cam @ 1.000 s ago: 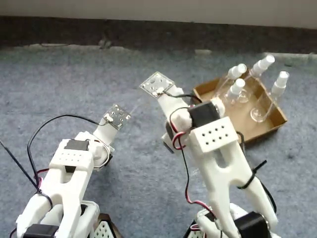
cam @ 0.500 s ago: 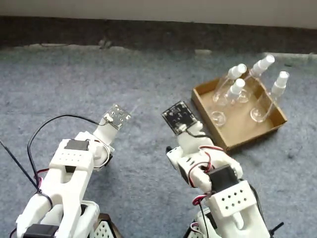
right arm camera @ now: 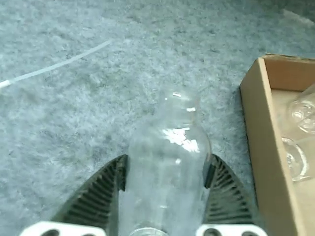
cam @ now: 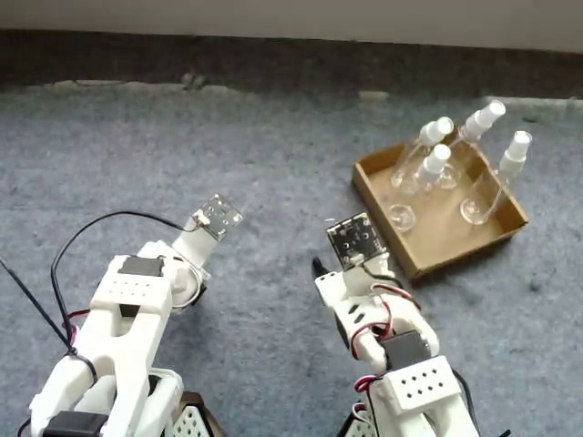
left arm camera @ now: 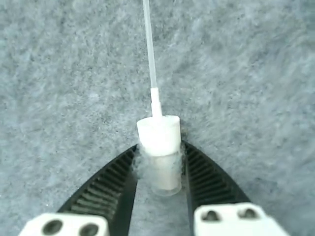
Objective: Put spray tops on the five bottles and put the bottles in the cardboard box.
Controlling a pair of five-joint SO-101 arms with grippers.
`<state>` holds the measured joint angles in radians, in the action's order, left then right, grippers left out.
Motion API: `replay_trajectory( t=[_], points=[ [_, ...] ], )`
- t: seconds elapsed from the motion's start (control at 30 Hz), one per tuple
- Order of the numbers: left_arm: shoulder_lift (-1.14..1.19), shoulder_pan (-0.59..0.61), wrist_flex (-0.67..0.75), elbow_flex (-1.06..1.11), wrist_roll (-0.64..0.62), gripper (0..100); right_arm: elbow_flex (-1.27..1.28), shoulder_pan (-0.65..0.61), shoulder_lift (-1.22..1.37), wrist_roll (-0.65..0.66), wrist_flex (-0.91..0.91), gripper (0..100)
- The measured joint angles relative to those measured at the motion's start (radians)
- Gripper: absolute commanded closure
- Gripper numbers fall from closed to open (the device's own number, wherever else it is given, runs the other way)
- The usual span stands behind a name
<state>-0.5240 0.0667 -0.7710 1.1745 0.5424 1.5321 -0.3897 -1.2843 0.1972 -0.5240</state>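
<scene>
Your left jaws pinch the spray top (left arm camera: 158,135), and its dip tube (left arm camera: 149,44) runs straight out from them over the surface. Your right jaws clamp the open bottle (right arm camera: 170,147) by its body, neck pointing away. The tube lies to the bottle's left, slanting across its axis, so I judge they must turn nose to nose. Beyond, on the right, the cardboard box (cam: 446,228) holds four capped bottles (cam: 428,155).

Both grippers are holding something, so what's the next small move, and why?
Probably swing the bottle in the right gripper so its open neck faces the tube of the spray top in the left gripper: that bottle has no top, and the two parts are apart.
</scene>
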Motion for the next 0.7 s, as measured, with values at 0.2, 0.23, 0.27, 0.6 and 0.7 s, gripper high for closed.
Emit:
replay_trajectory(
  t=[0.2, 0.23, 0.27, 0.6, 0.7],
  points=[
    [0.009, 0.003, 0.000, -0.011, 0.123, 100, 0.051, 0.002, -0.003, 0.000, 0.069, 91.4],
    [0.012, 0.003, 0.000, -0.020, 0.150, 100, 0.057, 0.002, -0.018, 0.000, 0.071, 91.4],
    [0.014, 0.003, 0.000, -0.028, 0.180, 100, 0.058, 0.002, -0.035, 0.000, 0.071, 91.4],
    [0.015, 0.002, 0.000, -0.101, 0.623, 100, 0.141, 0.003, -0.264, 0.000, 0.075, 91.4],
    [0.015, 0.002, 0.000, -0.138, 0.694, 99, 0.141, 0.003, -0.345, 0.000, 0.075, 91.4]
  ],
)
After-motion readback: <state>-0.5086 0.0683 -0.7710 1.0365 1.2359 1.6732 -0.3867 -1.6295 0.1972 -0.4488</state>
